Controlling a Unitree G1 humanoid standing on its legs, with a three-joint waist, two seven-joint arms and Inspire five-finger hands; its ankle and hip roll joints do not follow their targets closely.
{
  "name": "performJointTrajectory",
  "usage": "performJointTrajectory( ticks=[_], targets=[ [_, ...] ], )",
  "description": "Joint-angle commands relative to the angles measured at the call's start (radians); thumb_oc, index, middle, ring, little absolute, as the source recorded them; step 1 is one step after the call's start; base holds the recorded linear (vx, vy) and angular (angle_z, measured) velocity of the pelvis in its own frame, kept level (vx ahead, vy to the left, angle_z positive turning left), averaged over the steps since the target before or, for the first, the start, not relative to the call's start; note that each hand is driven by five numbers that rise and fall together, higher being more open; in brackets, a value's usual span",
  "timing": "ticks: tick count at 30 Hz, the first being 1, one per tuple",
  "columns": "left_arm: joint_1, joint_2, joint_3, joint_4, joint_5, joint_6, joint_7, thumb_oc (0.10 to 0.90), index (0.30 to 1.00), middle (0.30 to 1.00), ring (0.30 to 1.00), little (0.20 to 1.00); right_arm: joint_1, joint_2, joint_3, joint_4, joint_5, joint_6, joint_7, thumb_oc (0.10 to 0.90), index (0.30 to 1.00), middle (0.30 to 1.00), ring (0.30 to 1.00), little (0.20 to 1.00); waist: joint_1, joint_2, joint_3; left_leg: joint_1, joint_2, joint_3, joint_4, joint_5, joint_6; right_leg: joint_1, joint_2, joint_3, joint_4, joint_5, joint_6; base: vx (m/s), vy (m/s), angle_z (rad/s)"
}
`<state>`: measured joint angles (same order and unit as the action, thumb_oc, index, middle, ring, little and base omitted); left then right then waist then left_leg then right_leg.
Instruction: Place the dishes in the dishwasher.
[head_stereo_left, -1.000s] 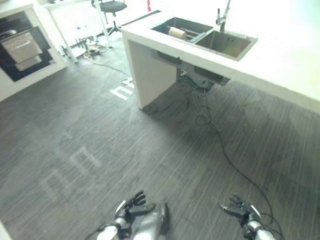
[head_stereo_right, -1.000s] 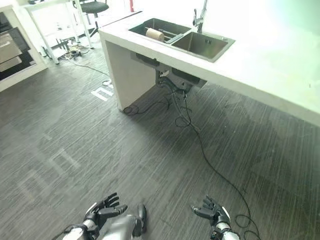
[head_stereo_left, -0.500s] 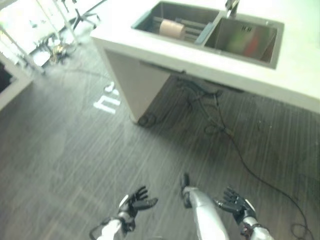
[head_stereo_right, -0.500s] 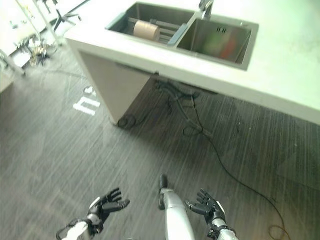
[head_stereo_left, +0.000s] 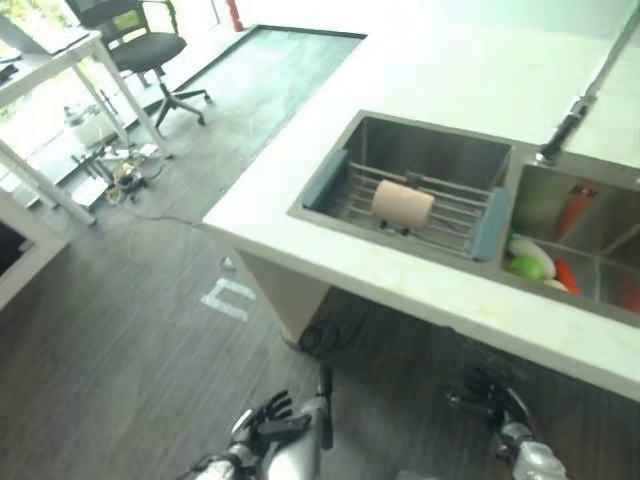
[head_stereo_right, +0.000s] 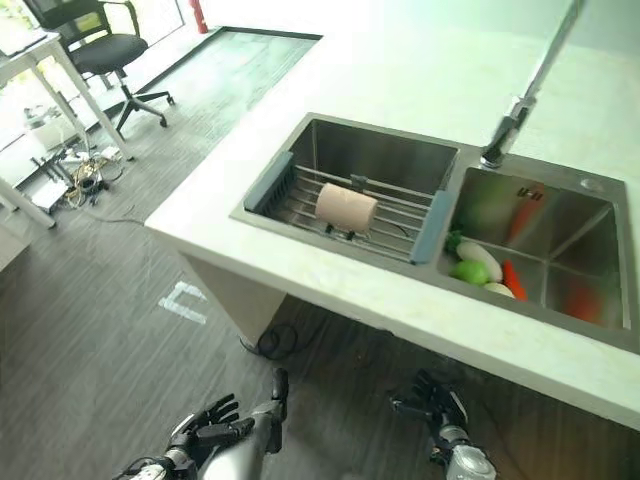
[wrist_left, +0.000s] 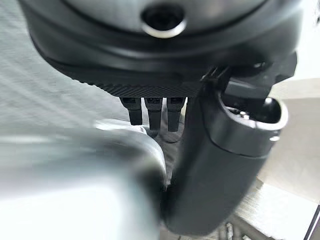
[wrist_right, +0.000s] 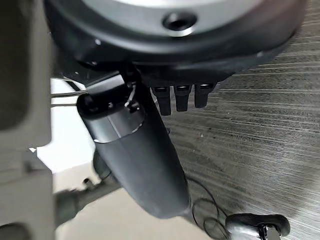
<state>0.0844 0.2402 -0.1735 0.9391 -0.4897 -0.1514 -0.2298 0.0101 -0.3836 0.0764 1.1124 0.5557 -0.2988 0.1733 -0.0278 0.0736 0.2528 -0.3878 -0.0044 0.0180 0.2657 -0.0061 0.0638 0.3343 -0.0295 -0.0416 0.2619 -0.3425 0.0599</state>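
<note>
- left hand (head_stereo_left: 262, 428) low in the head views, palm inward, fingers spread and relaxed, holding nothing
- right hand (head_stereo_right: 433, 398) low, fingers loosely spread, empty
- both hands well apart

The right basin of the sink (head_stereo_right: 600, 260) is cut off by the picture's edge in the left eye view, so part of its content is not seen. Inside it lie a green round thing (head_stereo_right: 470, 271), a white long thing (head_stereo_right: 480, 259) and an orange thing (head_stereo_right: 512, 280); they are too small to tell what they are. A red-orange smear (head_stereo_right: 578, 298) near the basin's far side is blurred. The tap (head_stereo_right: 520, 100) is cut off at the top edge. Under the counter (head_stereo_right: 400, 60) the floor is in shadow. The left hand (head_stereo_right: 205, 437) is in plain view in front of the robot's leg.
</note>
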Motion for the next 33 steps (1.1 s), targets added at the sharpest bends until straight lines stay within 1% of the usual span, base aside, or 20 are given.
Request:
performJointTrajectory(
  ticks=[1,2,3,6,7,9,12,17,21,24,25,26,29,30,31,33],
  targets=[
    [-0.098,0.024,0.01,-0.074,0.029,-0.063,-0.029,0.8,0.9,0.9,0.9,0.9,-0.035,-0.038,-0.04,-0.067,0.055,-0.053,0.0,0.8,0.9,0.9,0.9,0.9,0.001,-0.007,-0.002,0.099,0.051,-0.015,0.034,-0.045,-0.123,-0.317,-0.042,-0.001,0.038,0.097,0.046,0.25,0.381,-0.47],
    [-0.113,0.029,0.003,-0.046,0.023,-0.079,-0.028,0.8,0.9,0.9,0.9,0.9,-0.029,-0.025,-0.06,-0.043,0.059,-0.041,0.004,0.8,0.9,0.9,0.9,0.9,-0.013,0.003,-0.018,0.148,0.036,-0.024,0.034,-0.091,-0.107,-0.328,-0.059,-0.011,0.038,0.11,0.052,0.23,0.355,-0.24],
    [-0.117,0.032,0.0,-0.038,0.028,-0.084,-0.023,0.8,0.9,0.9,0.9,0.9,-0.027,-0.018,-0.064,-0.036,0.05,-0.034,0.0,0.8,0.9,0.9,0.9,0.9,-0.016,0.007,-0.023,0.164,0.027,-0.031,0.034,-0.105,-0.1,-0.336,-0.066,-0.015,0.038,0.117,0.055,0.2,0.268,-0.08],
    [-0.129,0.04,-0.001,-0.019,0.024,-0.089,-0.018,0.8,0.9,0.9,0.9,0.9,-0.029,-0.004,-0.069,-0.008,0.047,-0.016,-0.019,0.8,0.9,0.9,0.9,0.9,-0.021,0.011,-0.035,0.189,0.014,-0.033,0.034,-0.128,-0.083,-0.354,-0.08,-0.025,0.038,0.136,0.062,0.09,0.116,0.18],
    [-0.138,0.044,-0.004,-0.003,0.026,-0.098,-0.016,0.8,0.9,0.9,0.9,0.9,-0.032,0.005,-0.074,0.015,0.057,-0.015,-0.015,0.8,0.9,0.9,0.9,0.9,-0.023,0.013,-0.04,0.198,0.006,-0.037,0.034,-0.14,-0.072,-0.369,-0.087,-0.027,0.038,0.148,0.068,0.07,0.086,0.09],
    [-0.15,0.045,-0.012,0.016,0.019,-0.109,-0.008,0.8,0.9,0.9,0.9,0.9,-0.038,0.017,-0.078,0.037,0.044,-0.014,-0.017,0.8,0.9,0.9,0.9,0.9,-0.027,0.015,-0.044,0.205,-0.006,-0.037,0.034,-0.155,-0.057,-0.39,-0.093,-0.021,0.038,0.165,0.076,0.06,0.087,0.03],
    [-0.157,0.046,-0.013,0.03,0.017,-0.105,-0.006,0.8,0.9,0.9,0.9,0.9,-0.04,0.034,-0.08,0.055,0.038,-0.007,-0.03,0.8,0.9,0.9,0.9,0.9,-0.033,0.017,-0.05,0.201,-0.015,-0.032,0.034,-0.171,-0.041,-0.414,-0.098,-0.012,0.038,0.181,0.087,0.03,0.044,-0.22],
    [-0.164,0.035,-0.012,0.078,0.057,-0.092,0.011,0.8,0.9,0.9,0.9,0.9,-0.034,0.062,-0.097,0.084,0.034,0.0,-0.063,0.8,0.9,0.9,0.9,0.9,-0.048,0.013,-0.058,0.203,-0.006,-0.013,0.034,-0.192,-0.032,-0.446,-0.104,-0.006,0.038,0.202,0.105,0.02,-0.017,-0.05],
    [-0.158,0.033,-0.015,0.107,0.075,-0.088,0.023,0.8,0.9,0.9,0.9,0.9,-0.026,0.068,-0.105,0.092,0.023,0.004,-0.062,0.8,0.9,0.9,0.9,0.9,-0.059,0.01,-0.058,0.215,0.007,0.004,0.034,-0.206,-0.031,-0.449,-0.106,-0.005,0.038,0.2,0.108,0.02,-0.04,-0.23],
    [-0.144,0.03,-0.014,0.142,0.09,-0.071,0.029,0.8,0.9,0.9,0.9,0.9,-0.019,0.074,-0.108,0.1,0.022,-0.001,-0.055,0.8,0.9,0.9,0.9,0.9,-0.061,0.005,-0.058,0.226,0.018,0.02,0.034,-0.216,-0.035,-0.448,-0.116,-0.02,0.038,0.196,0.113,0.02,-0.048,-0.12],
    [-0.138,0.028,-0.007,0.164,0.102,-0.061,0.031,0.8,0.9,0.9,0.9,0.9,-0.018,0.076,-0.107,0.103,0.029,-0.004,-0.05,0.8,0.9,0.9,0.9,0.9,-0.06,0.001,-0.058,0.23,0.025,0.033,0.034,-0.22,-0.039,-0.445,-0.124,-0.037,0.038,0.194,0.115,0.02,-0.06,-0.21],
    [-0.13,0.026,0.001,0.191,0.106,-0.05,0.042,0.8,0.9,0.9,0.9,0.9,-0.018,0.079,-0.104,0.108,0.029,-0.003,-0.042,0.8,0.9,0.9,0.9,0.9,-0.055,-0.006,-0.059,0.236,0.034,0.052,0.034,-0.223,-0.043,-0.448,-0.143,-0.069,0.038,0.198,0.12,0.02,-0.074,-0.31],
    [-0.1,0.024,0.068,0.229,0.059,-0.042,0.077,0.8,0.9,0.9,0.9,0.9,-0.042,0.09,-0.083,0.112,-0.049,0.014,-0.009,0.8,0.9,0.9,0.9,0.9,-0.013,-0.027,-0.05,0.251,0.085,0.156,0.034,-0.218,-0.071,-0.455,-0.246,-0.225,0.038,0.241,0.157,-0.04,-0.106,-0.8],
    [-0.097,0.027,0.081,0.232,0.053,-0.044,0.087,0.8,0.9,0.9,0.9,0.9,-0.049,0.094,-0.079,0.111,-0.068,0.018,0.0,0.8,0.9,0.9,0.9,0.9,-0.003,-0.034,-0.045,0.255,0.093,0.168,0.034,-0.224,-0.074,-0.469,-0.274,-0.252,0.038,0.266,0.163,-0.16,-0.307,-1.57],
    [-0.108,0.04,0.105,0.238,0.04,-0.026,0.114,0.8,0.9,0.9,0.9,0.9,-0.056,0.096,-0.06,0.106,-0.049,0.028,0.018,0.8,0.9,0.9,0.9,0.9,0.01,-0.043,-0.038,0.248,0.117,0.181,0.034,-0.214,-0.082,-0.474,-0.277,-0.277,0.038,0.257,0.163,-0.12,-0.341,-1.24],
    [-0.112,0.055,0.109,0.253,0.083,-0.049,0.147,0.8,0.9,0.9,0.9,0.9,-0.053,0.086,-0.052,0.109,0.006,0.019,0.042,0.8,0.9,0.9,0.9,0.9,0.0,-0.04,-0.034,0.254,0.142,0.182,0.034,-0.204,-0.1,-0.469,-0.258,-0.277,0.038,0.234,0.148,-0.06,-0.273,-0.16]
  ],
)
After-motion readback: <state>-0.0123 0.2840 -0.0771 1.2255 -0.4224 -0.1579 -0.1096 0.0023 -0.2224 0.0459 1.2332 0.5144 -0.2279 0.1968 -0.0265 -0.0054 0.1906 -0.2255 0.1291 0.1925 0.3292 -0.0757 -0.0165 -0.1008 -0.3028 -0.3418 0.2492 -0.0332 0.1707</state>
